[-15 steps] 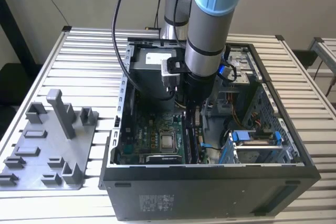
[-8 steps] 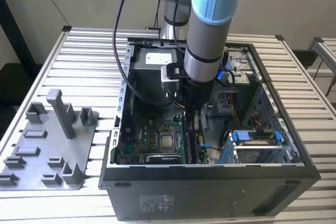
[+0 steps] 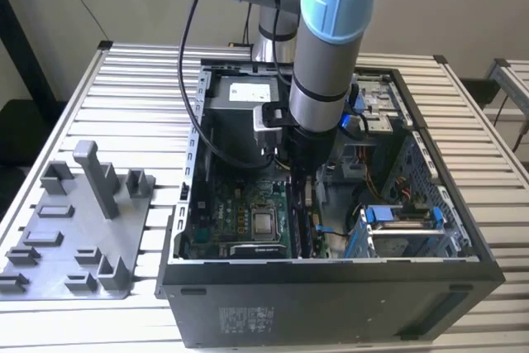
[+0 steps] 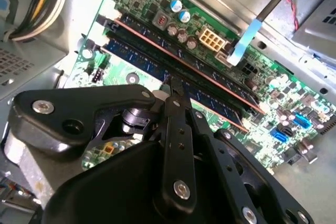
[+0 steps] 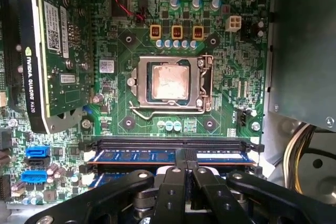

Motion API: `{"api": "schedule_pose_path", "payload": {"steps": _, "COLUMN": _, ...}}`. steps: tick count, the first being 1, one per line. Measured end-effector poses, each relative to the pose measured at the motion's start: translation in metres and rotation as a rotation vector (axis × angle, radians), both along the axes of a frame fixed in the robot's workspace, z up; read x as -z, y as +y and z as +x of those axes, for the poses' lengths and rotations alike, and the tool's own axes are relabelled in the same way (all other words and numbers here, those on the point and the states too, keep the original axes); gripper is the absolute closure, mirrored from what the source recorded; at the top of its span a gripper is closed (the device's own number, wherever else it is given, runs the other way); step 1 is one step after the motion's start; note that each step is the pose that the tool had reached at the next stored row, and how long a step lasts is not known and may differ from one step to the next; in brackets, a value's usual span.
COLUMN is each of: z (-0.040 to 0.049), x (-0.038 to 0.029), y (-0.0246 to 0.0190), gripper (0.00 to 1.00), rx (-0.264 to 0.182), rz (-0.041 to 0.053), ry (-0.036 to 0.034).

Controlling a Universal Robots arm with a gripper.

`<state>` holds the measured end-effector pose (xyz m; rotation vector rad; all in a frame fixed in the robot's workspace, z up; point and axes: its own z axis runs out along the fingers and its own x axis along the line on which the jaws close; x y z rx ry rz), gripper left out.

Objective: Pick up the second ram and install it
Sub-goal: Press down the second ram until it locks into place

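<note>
- My arm reaches down into the open black desktop computer case [image 3: 331, 287], which lies on its side on a slatted metal table [image 3: 140, 97].
- My black, linkage-fingered gripper [image 4: 173, 85] hangs over the memory slots of the green motherboard [image 5: 220, 82]. Its fingers are drawn together to a narrow tip.
- That tip meets the top edge of the second ram [image 4: 152, 66], a thin, long, dark blue memory stick with a row of black chips. I am not pinching it; my fingers are shut on nothing.
- In both wrist views the stick stands upright on edge in a slot. It lies parallel to another blue stick [image 4: 220, 85] seated just beside it, and an empty black slot [image 5: 173, 142] runs alongside as well.
- The silver square processor socket [image 5: 170, 85] sits near the slots, further across the board.
- A green graphics card [image 5: 58, 45] stands on the board, well apart from my fingers.
- At the exterior view's left, a grey plastic tray with upright posts [image 3: 78, 233] rests on the table beside the case.
</note>
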<state>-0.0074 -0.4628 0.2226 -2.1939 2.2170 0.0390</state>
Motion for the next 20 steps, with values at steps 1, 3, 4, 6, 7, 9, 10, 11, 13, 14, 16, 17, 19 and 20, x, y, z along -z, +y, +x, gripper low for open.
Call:
{"api": "schedule_pose_path", "payload": {"steps": 1, "z": -0.0001, "x": -0.0033, "y": -0.0002, "gripper": 0.89, "rx": 0.000, "rz": -0.0013, "ry": 0.0015}}
{"api": "schedule_pose_path", "payload": {"steps": 3, "z": -0.0002, "x": -0.0108, "y": -0.0005, "gripper": 0.89, "rx": 0.000, "rz": -0.0026, "ry": 0.0030}}
{"api": "schedule_pose_path", "payload": {"steps": 4, "z": -0.0002, "x": -0.0147, "y": -0.0005, "gripper": 0.89, "rx": 0.000, "rz": -0.0029, "ry": 0.0039}}
{"api": "schedule_pose_path", "payload": {"steps": 6, "z": -0.0002, "x": -0.0210, "y": -0.0006, "gripper": 0.89, "rx": 0.000, "rz": -0.0029, "ry": 0.0047}}
{"api": "schedule_pose_path", "payload": {"steps": 7, "z": -0.0002, "x": -0.0240, "y": -0.0006, "gripper": 0.89, "rx": 0.000, "rz": -0.0030, "ry": 0.0051}}
{"api": "schedule_pose_path", "payload": {"steps": 9, "z": -0.0002, "x": -0.0298, "y": -0.0006, "gripper": 0.89, "rx": 0.000, "rz": -0.0031, "ry": 0.0057}}
{"api": "schedule_pose_path", "payload": {"steps": 10, "z": -0.0002, "x": -0.0328, "y": -0.0006, "gripper": 0.89, "rx": 0.000, "rz": -0.0031, "ry": 0.0059}}
{"api": "schedule_pose_path", "payload": {"steps": 11, "z": -0.0002, "x": -0.0353, "y": -0.0006, "gripper": 0.89, "rx": 0.000, "rz": -0.0030, "ry": 0.0059}}
{"api": "schedule_pose_path", "payload": {"steps": 13, "z": -0.0002, "x": -0.0404, "y": -0.0006, "gripper": 0.89, "rx": 0.000, "rz": -0.0030, "ry": 0.0059}}
{"api": "schedule_pose_path", "payload": {"steps": 14, "z": -0.0002, "x": -0.0428, "y": -0.0006, "gripper": 0.89, "rx": 0.000, "rz": -0.0030, "ry": 0.0060}}
{"api": "schedule_pose_path", "payload": {"steps": 16, "z": -0.0002, "x": -0.0457, "y": -0.0006, "gripper": 0.89, "rx": 0.000, "rz": -0.0030, "ry": 0.0064}}
{"api": "schedule_pose_path", "payload": {"steps": 17, "z": -0.0002, "x": -0.0458, "y": -0.0006, "gripper": 0.89, "rx": 0.000, "rz": -0.0029, "ry": 0.0064}}
{"api": "schedule_pose_path", "payload": {"steps": 19, "z": -0.0002, "x": -0.0460, "y": -0.0006, "gripper": 0.89, "rx": 0.000, "rz": -0.0030, "ry": 0.0065}}
{"api": "schedule_pose_path", "payload": {"steps": 20, "z": -0.0002, "x": -0.0460, "y": -0.0006, "gripper": 0.89, "rx": 0.000, "rz": -0.0030, "ry": 0.0065}}
